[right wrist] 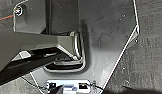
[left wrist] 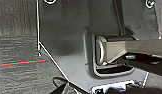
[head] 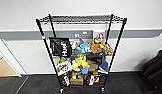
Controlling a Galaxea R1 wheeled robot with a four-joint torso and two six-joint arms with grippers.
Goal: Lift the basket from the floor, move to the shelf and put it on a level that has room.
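Observation:
The shelf (head: 47,50), a tall black wire rack, stands straight ahead against a white wall. Its top level (head: 80,18) is a bare wire grid. The tiers below it are crowded with toys (head: 84,47) and a black "Huel" bag (head: 60,46). The rack's feet rest on the floor (head: 127,82), dark striped carpet. The basket is hidden. Both wrist views look down past the robot's own dark plate onto the floor (left wrist: 17,72) (right wrist: 147,62).
A dark bulky object (head: 154,67) sits on the carpet at the right edge. Tan wood flooring (head: 4,67) begins beyond a doorway at the left. A thin red line (left wrist: 22,62) crosses the carpet beside the robot's base.

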